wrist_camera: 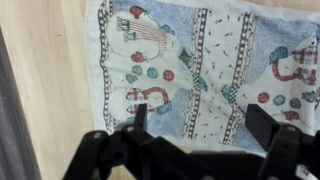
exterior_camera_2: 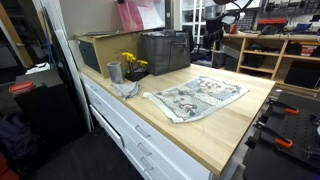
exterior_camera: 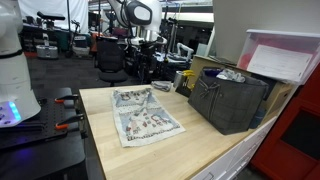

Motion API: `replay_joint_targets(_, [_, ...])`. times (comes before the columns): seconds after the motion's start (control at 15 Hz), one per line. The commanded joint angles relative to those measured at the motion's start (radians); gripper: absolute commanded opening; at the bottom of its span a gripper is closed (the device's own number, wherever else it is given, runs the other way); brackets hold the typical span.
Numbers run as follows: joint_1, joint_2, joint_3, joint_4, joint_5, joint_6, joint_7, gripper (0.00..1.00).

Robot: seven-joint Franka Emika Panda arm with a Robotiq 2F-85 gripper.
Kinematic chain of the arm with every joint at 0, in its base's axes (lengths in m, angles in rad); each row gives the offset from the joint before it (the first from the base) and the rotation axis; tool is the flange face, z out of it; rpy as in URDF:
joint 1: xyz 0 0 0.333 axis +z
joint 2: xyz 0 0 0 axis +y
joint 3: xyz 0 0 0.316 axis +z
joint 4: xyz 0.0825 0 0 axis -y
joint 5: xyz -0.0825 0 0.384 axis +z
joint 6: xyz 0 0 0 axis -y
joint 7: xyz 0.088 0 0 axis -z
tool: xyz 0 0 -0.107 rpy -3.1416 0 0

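Here's the wrist view, looking straight down, and the gripper (wrist_camera: 198, 112) hangs over the cloth (wrist_camera: 190, 50). The fingers (wrist_camera: 138, 122) are spread wide apart, nothing between them, dark prongs coming in from the bottom of the frame. No contact that I can make out: they look to be above the fabric.

The cloth, printed with snowmen and dots, lies flat on the table (wrist_camera: 50, 70). Its left hem runs top to bottom just left of the left finger, with bare wood beyond it at the left of the frame. The fabric stretches off past the right edge, so its long axis seems to run left to right here, roughly in line with the gap between the fingers. Both fingers sit over the near edge of the cloth, which spreads from them toward the top and right of the frame. The near hem is only partly hidden behind the gripper.

In both exterior views the gripper is in frame. There the cloth (exterior_camera: 143, 115) lies mid-table (exterior_camera: 200, 150), slanting from upper left to lower right; from the opposite side, the cloth (exterior_camera_2: 198, 97) runs lower left to upper right.

A dark bin (exterior_camera_2: 165, 52) stands well apart from it at the table's far side, a cup (exterior_camera_2: 114, 72) and yellow flowers (exterior_camera_2: 130, 62) just left of that.
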Motion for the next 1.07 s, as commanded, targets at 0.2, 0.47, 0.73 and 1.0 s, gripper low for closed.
replay_joint_targets(0.2, [-0.023,-0.119,0.015,-0.046,0.010,-0.052,-0.008,1.00])
replay_joint_targets(0.47, [-0.017,-0.189,0.030,-0.065,-0.002,-0.049,0.039,1.00])
replay_joint_targets(0.73, [-0.011,-0.260,0.079,-0.091,-0.038,-0.062,0.136,1.00])
replay_joint_targets(1.0, [-0.009,-0.322,0.133,-0.127,-0.042,-0.031,0.249,1.00])
